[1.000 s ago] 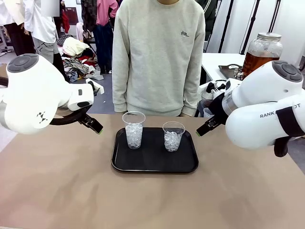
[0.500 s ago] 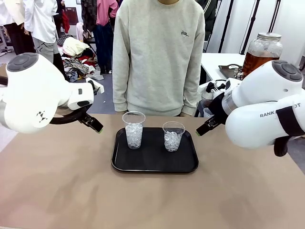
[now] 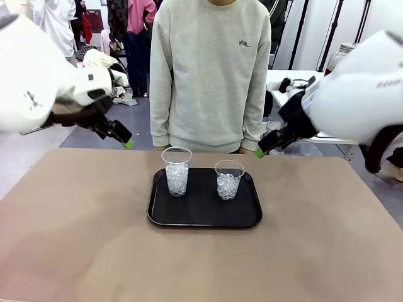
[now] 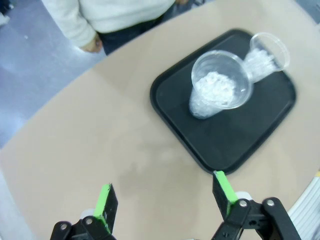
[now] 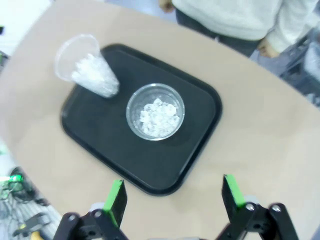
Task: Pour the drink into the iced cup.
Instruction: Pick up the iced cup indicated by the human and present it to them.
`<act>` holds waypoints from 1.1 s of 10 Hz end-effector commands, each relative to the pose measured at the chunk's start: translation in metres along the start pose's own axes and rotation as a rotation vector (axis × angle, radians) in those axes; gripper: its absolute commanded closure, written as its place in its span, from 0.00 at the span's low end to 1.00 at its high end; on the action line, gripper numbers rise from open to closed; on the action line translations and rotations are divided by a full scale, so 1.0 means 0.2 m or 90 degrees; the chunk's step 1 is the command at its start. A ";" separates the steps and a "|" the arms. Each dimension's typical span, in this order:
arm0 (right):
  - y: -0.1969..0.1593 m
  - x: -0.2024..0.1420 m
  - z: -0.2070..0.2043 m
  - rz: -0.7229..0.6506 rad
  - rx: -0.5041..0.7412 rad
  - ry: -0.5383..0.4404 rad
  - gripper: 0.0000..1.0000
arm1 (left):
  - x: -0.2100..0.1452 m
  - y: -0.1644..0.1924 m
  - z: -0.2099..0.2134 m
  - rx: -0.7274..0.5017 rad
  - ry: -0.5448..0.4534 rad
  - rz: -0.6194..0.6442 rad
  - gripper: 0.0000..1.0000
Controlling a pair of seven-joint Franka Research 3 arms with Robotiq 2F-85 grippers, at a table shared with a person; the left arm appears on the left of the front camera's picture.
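Two iced cups, one [image 3: 177, 171] left and one [image 3: 228, 179] right, stand upright on the black tray [image 3: 204, 215] in the middle of the desk [image 3: 75, 239]. The drink's glass dispenser jar [image 3: 340, 58] stands upright well beyond the tray's right side, half hidden by the right arm. The left fingers [image 4: 105, 202] and right fingers [image 5: 232, 192] are spread and empty, raised beyond the tray, off to either side of it. The right arm looks nearer the jar

The right arm [image 3: 359, 94] hides most of the dispenser jar [image 3: 340, 55] — its drink can't be made out.
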State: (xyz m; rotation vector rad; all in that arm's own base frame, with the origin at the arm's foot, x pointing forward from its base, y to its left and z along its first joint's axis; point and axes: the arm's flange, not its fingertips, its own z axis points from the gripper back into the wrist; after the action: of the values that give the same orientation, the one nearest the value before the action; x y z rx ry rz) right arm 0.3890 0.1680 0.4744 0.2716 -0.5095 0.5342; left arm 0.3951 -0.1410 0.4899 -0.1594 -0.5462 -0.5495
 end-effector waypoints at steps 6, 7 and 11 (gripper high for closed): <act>-0.33 0.00 0.11 -0.183 0.241 0.006 0.00 | 0.01 0.28 0.00 -0.256 0.074 0.176 0.00; -0.34 0.00 0.10 -0.184 0.244 0.010 0.00 | 0.01 0.29 -0.01 -0.265 0.075 0.177 0.00; -0.31 -0.04 0.13 -0.196 0.228 0.012 0.00 | -0.02 0.25 -0.01 -0.246 0.072 0.179 0.00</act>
State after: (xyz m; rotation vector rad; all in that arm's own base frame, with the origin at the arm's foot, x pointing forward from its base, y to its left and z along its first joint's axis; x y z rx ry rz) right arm 0.4080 0.1021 0.4818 0.6459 -0.3315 0.3284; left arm 0.4214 -0.0953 0.4848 -0.5426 -0.2849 -0.3862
